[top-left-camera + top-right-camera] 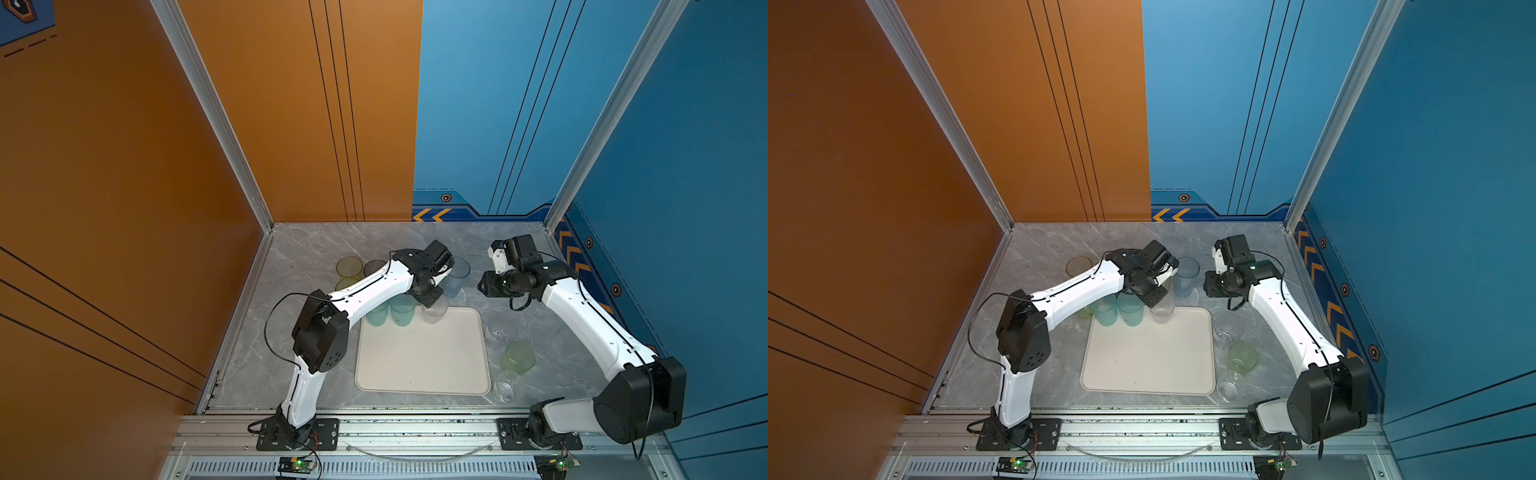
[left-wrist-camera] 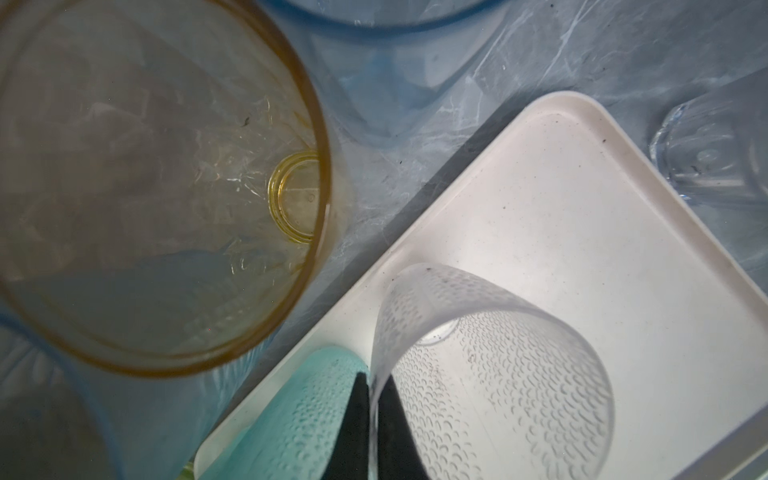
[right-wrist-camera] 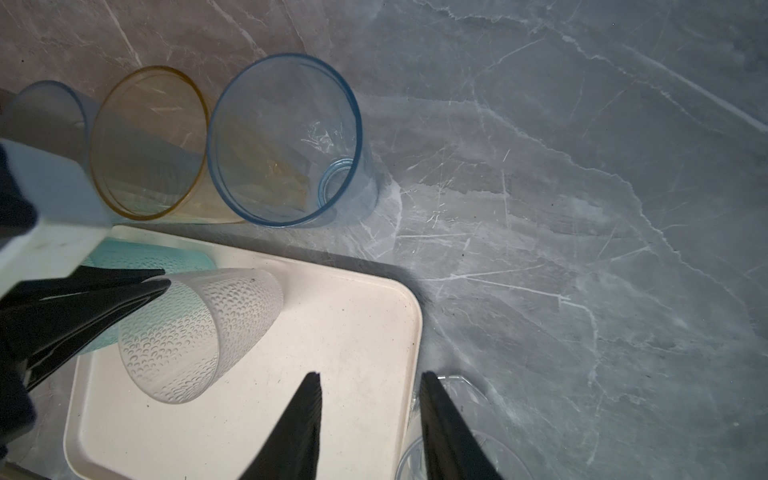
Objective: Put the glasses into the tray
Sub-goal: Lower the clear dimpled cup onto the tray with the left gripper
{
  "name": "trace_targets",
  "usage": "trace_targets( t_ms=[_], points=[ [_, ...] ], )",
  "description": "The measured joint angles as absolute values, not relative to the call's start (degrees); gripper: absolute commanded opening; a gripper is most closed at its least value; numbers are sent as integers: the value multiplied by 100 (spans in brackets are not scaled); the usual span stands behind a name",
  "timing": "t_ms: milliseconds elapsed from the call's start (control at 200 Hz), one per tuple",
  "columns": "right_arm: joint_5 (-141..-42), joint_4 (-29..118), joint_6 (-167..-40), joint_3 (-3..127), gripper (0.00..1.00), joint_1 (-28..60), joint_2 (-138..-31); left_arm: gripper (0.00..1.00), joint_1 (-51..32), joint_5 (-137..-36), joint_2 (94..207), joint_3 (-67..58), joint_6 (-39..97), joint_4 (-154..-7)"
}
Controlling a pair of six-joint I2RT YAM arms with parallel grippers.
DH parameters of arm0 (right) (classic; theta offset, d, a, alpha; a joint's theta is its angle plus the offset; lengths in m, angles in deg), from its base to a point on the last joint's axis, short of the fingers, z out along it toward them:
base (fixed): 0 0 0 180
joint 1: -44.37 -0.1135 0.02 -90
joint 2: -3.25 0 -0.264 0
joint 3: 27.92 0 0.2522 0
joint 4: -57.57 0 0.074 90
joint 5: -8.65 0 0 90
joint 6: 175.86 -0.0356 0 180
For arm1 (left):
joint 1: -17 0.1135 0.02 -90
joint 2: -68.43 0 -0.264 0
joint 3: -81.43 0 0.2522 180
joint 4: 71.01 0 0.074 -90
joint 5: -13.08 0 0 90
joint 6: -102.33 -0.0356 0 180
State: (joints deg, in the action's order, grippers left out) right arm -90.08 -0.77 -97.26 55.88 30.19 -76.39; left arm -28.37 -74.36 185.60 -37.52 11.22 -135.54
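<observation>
Left end effector [image 2: 371,388] pinches rim of clear dimpled glass [image 2: 519,374], just inside tray [image 2: 582,199] far edge, beside teal glass [image 2: 299,415]. Best: seat base flat, open, lift straight, sparing neighbour. Right end effector [image 3: 372,386] half-open, empty, near tray's far right corner.

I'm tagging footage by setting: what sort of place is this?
Probably a robot test cell in a lab, not a kitchen: aluminium frame posts with coloured wall panels, two arms bolted to a front rail, and a marble-look tabletop holding tumblers and a tray.
</observation>
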Motion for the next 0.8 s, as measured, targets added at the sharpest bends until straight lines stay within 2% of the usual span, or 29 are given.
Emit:
trace_targets(
  t_ms=[801],
  points=[
    [-8949,-77,-9726,5592,38,2969,-7680,1,-2832,-7436,18728,-3734,1125,-13552]
  ],
)
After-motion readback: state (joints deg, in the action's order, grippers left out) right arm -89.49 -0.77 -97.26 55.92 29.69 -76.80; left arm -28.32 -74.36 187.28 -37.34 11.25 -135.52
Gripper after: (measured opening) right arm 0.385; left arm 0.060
